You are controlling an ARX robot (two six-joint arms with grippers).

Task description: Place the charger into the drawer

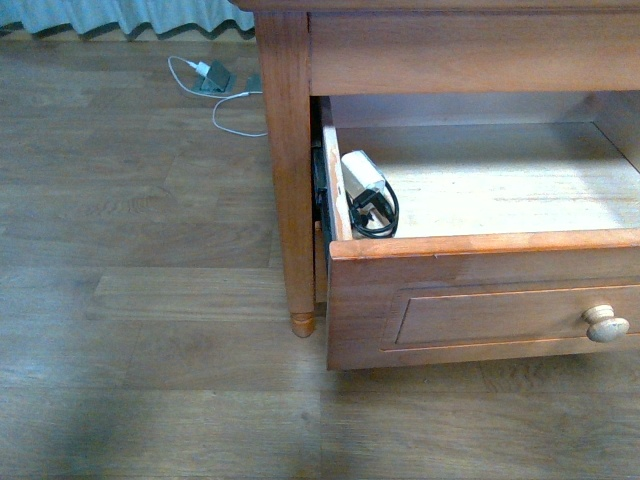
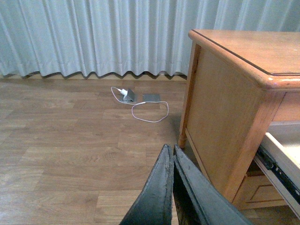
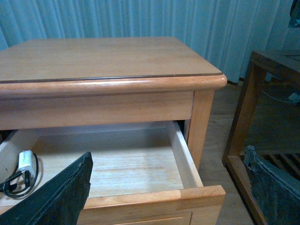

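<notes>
So the charger (image 1: 365, 190) sits inside the drawer (image 1: 480, 250), leaning on its side wall near the front. Looks done to me; left pincer (image 2: 172, 154) closed and empty, right pincer (image 3: 167, 154) spread wide.

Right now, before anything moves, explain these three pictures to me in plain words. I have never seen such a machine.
This is a robot with two arms, each ending in two fingers. One picture comes from a camera on its body, looking forward; neither arm shows there. It faces a wooden cabinet whose drawer stands pulled open. The charger, wrapped in its black cord, lies inside against the drawer's side wall. The other two pictures come from cameras on the wrists. The left fingers are pressed together and hold nothing. The right fingers are spread wide, facing the open drawer, also empty. A white cable lies on the floor.
</notes>
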